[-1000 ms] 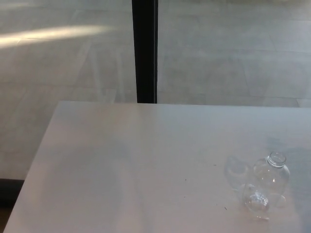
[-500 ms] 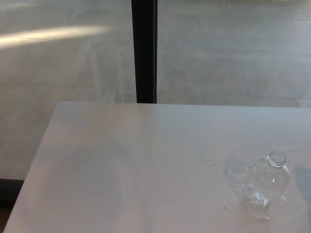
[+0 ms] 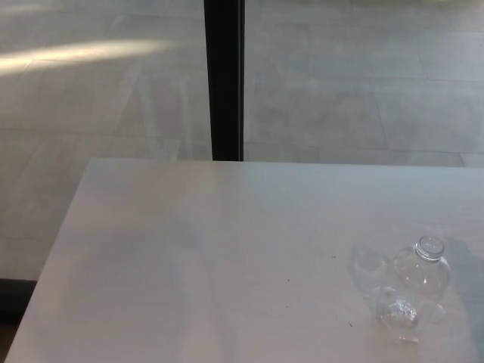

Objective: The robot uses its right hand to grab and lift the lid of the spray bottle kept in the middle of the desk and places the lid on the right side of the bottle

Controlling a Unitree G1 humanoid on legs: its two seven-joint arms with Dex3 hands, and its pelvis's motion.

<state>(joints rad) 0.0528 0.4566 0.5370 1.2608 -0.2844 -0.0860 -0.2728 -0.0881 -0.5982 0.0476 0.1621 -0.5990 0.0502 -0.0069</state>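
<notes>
A: Where does the spray bottle [image 3: 423, 274] stand?

B: On the white desk [image 3: 212, 249], toward its right side and near the front edge of the picture. It is clear plastic, so its body nearly melts into the pale top. The open neck ring at its top is the sharpest part.

A: Which way does it point?

B: It looks upright, long axis vertical, with the open neck up and tipped a little away from the camera. No lid sits on the neck.

A: And the lid?

B: Hard to say. A small clear piece [image 3: 398, 311] lies touching the bottle's base on the near side, slightly to picture left. It may be the lid, but its shape is too blurred to tell. A faint ghostly patch [image 3: 368, 261] sits just beside the bottle on picture left; whether it is a reflection or glare cannot be made out.

A: The robot's hands?

B: Neither hand shows, so nothing can be said of their fingers. A soft shadow darkens the desk at the right edge, beyond the bottle.

A: Further out?

B: A black post [image 3: 224, 79] rises behind the desk's far edge, well apart from the bottle, against grey tiled floor [image 3: 355, 83].
</notes>
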